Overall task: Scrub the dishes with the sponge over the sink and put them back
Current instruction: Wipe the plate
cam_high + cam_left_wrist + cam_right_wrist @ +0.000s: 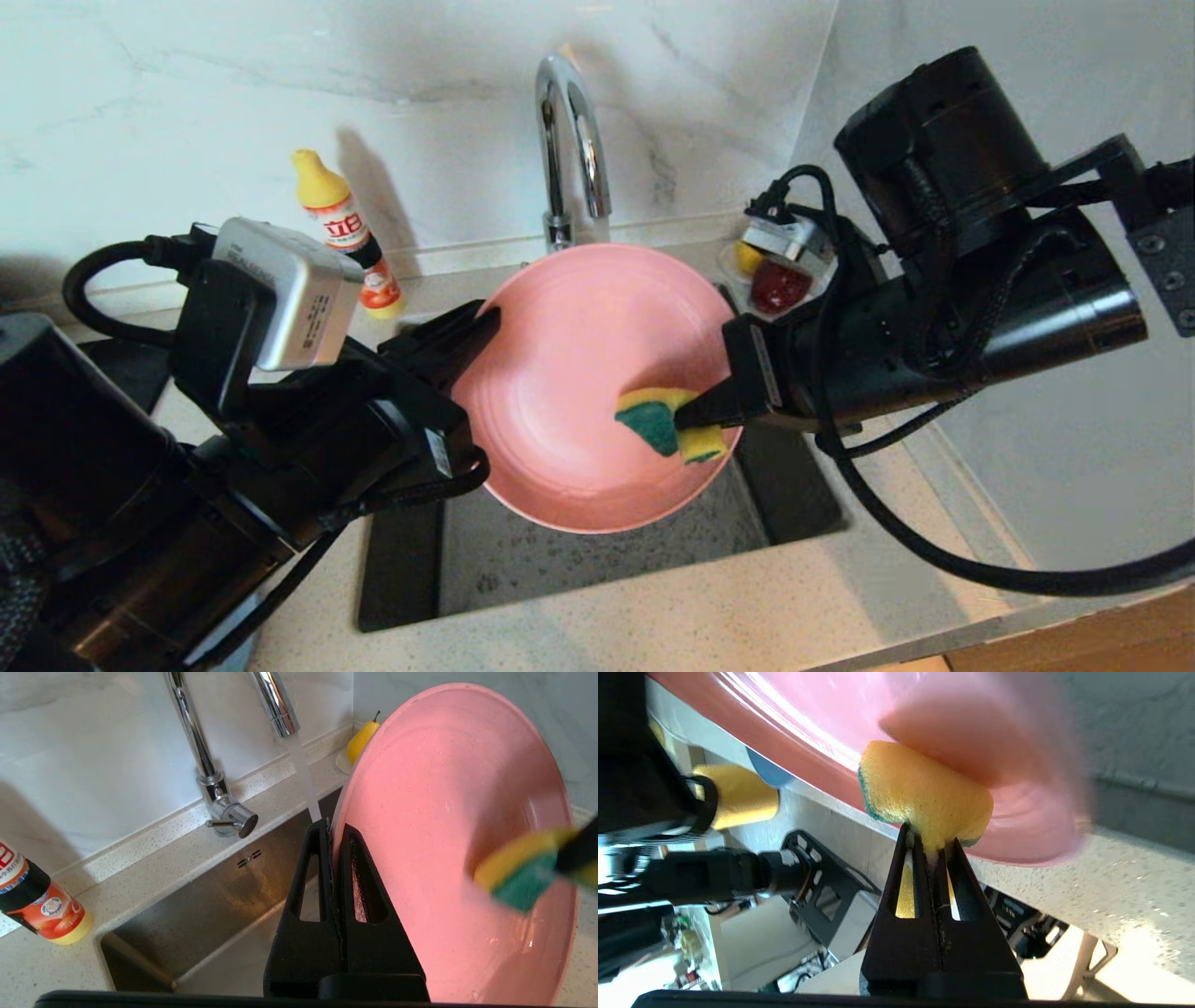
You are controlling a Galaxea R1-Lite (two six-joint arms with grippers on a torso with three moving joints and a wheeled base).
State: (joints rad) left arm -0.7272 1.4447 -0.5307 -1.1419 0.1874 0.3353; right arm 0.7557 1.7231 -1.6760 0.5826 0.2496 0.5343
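Held tilted over sink: pink plate, rim pinched at 9 o'clock by closed left end effector. Pressing on plate face at 4 o'clock: sponge, clamped in closed right end effector. Showing only in left wrist view: water running from tap. Standing on counter at 10 o'clock: detergent bottle.
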